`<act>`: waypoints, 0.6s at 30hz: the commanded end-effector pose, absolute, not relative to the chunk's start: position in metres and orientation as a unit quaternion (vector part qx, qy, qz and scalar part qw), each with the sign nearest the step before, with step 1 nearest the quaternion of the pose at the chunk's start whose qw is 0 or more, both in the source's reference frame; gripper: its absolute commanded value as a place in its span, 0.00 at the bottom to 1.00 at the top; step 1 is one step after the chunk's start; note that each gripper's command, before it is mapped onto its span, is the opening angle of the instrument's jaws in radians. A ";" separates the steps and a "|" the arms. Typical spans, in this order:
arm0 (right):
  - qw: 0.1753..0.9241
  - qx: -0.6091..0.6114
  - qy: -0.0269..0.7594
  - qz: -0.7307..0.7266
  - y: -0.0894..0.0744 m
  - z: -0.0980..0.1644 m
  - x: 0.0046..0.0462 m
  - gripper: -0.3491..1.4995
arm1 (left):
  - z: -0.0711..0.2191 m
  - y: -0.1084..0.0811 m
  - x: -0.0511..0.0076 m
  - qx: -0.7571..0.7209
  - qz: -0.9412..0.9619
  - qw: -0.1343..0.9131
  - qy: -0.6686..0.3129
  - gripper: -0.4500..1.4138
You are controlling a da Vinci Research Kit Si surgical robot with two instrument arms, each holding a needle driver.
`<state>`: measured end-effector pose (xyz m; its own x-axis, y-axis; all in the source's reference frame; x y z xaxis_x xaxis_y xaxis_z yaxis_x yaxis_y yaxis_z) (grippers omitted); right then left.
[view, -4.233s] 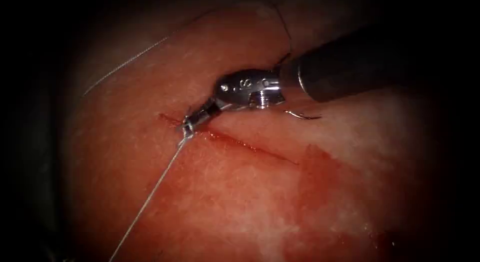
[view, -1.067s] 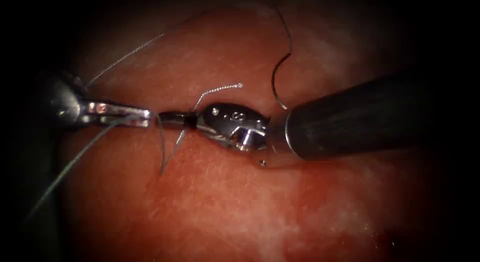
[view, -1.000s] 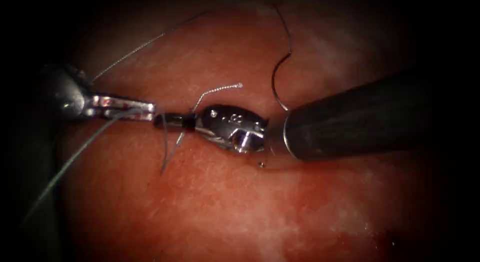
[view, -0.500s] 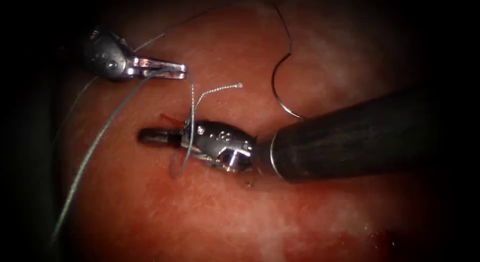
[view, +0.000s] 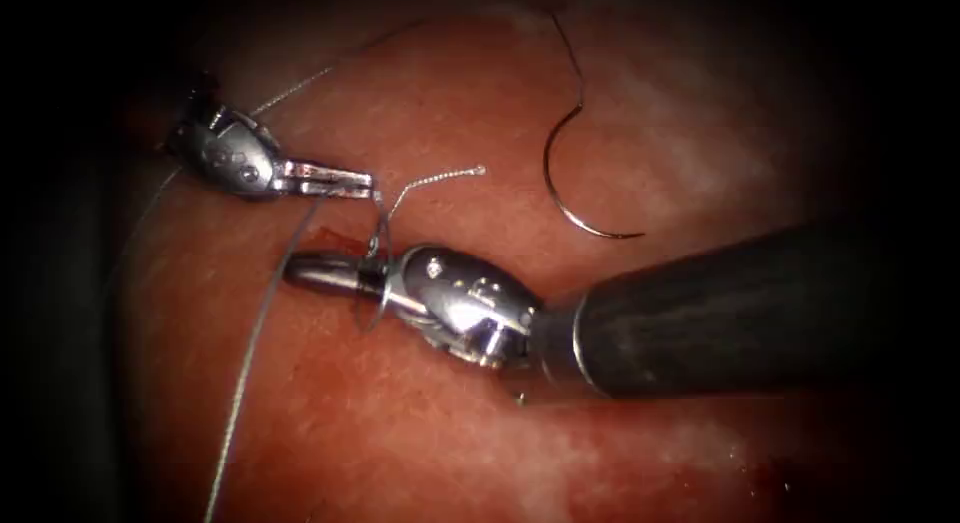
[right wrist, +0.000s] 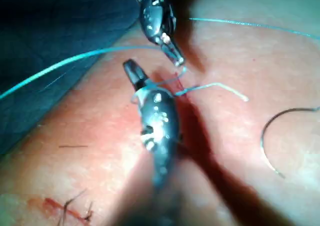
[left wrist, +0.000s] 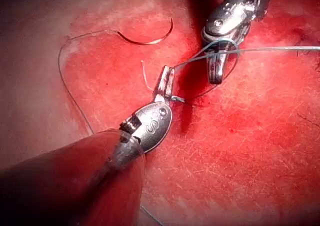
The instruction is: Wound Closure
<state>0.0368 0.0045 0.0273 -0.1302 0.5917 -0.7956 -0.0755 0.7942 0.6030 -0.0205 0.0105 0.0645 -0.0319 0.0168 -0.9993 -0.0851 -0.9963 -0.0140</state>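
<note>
Left gripper [view: 350, 183] pinching thread [view: 250, 353], now looped round closed, empty right gripper [view: 315, 271]; needle [view: 570, 183] lying loose on tissue [view: 420, 433].

Darkness ringed the lit middle of the endoscope view; no wall or floor could be made out. A dark blue-grey cloth [right wrist: 55, 46] lay at one edge.

My left tool [view: 345, 183] reaches in from the upper left edge of the tissue [view: 420, 423], wrist bent so its slim jaws point right, closed on the thread [view: 250, 353]. My right tool [view: 315, 273] comes in from the right on a long dark shaft, silver wrist angled slightly up and left. Its jaws lie together, holding nothing, with a thread loop round them. The two tips sit near each other, left above right.
</note>
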 end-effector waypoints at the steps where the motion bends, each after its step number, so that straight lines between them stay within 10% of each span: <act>1: 0.627 0.181 0.708 0.270 0.003 0.028 0.0366 0.09 | 0.065 0.009 -0.0210 -0.695 0.718 0.039 0.021 0.00; 18: 0.593 0.187 0.667 0.411 0.004 0.030 0.0328 0.18 | 0.068 0.005 -0.0214 -0.692 0.719 0.059 0.015 0.00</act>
<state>0.0320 0.0055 0.0292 -0.2315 0.7383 -0.6335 -0.2448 0.5860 0.7725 -0.0209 0.0062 0.0675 -0.0379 0.0580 -0.9976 -0.1090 -0.9926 -0.0536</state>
